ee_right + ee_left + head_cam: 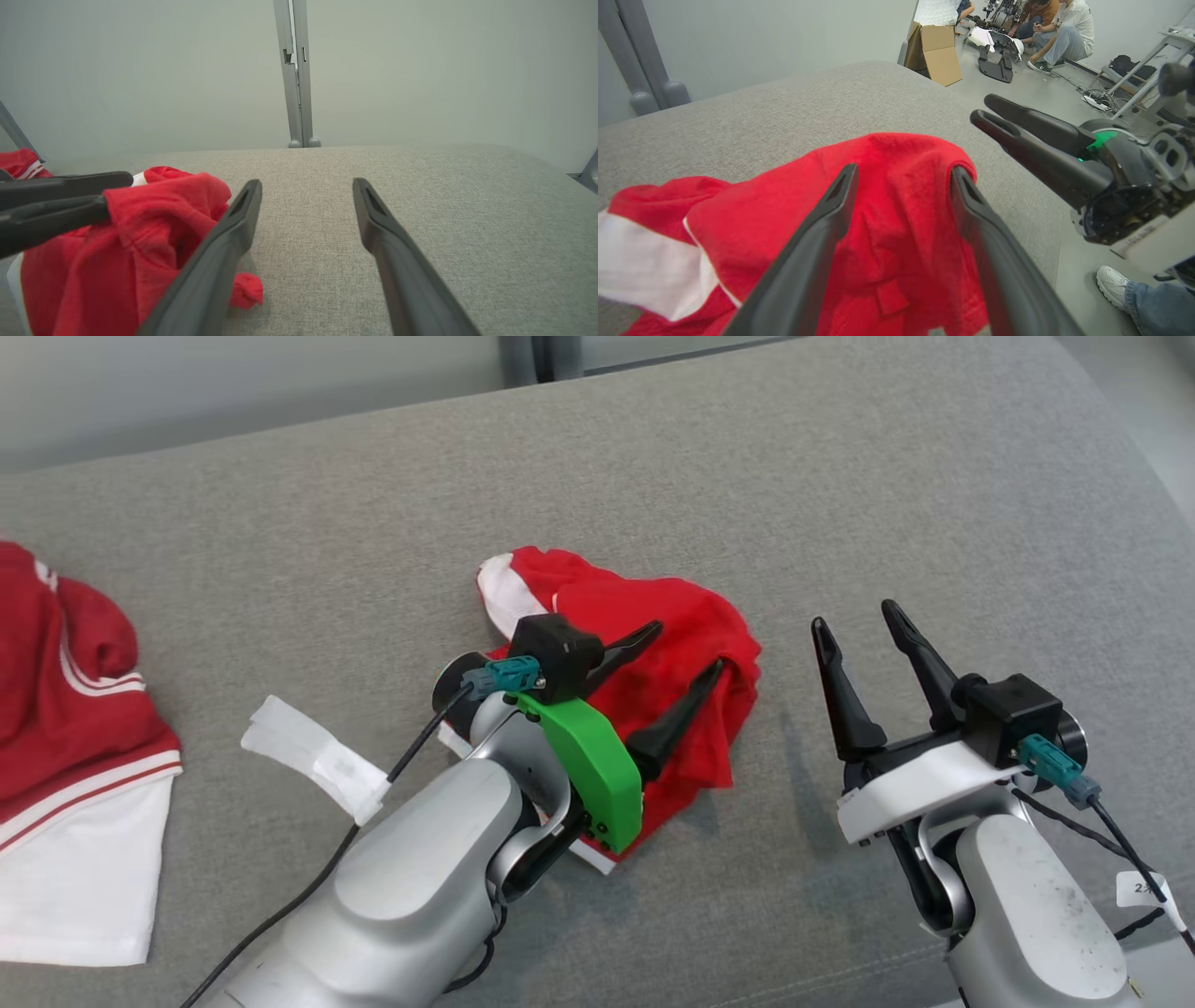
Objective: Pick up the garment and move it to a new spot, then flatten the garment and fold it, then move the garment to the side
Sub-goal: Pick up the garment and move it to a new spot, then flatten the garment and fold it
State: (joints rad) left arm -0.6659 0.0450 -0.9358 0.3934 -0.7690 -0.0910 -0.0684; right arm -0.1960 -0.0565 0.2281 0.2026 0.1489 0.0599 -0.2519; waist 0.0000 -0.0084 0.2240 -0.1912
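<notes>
The garment is a crumpled red piece with white trim, lying mid-way across the grey cushion. My left gripper hovers just over its right part, jaws open. In the left wrist view the left gripper straddles the garment, and a fold of cloth drapes over the tip of one finger. My right gripper stands open over bare cushion just right of the garment. The right gripper has nothing between its fingers, with the garment at its left.
A second red and white garment lies at the cushion's left edge. A white tag hangs on the left arm's cable. Beyond the cushion's right end are a cardboard box, seated people and a shoe.
</notes>
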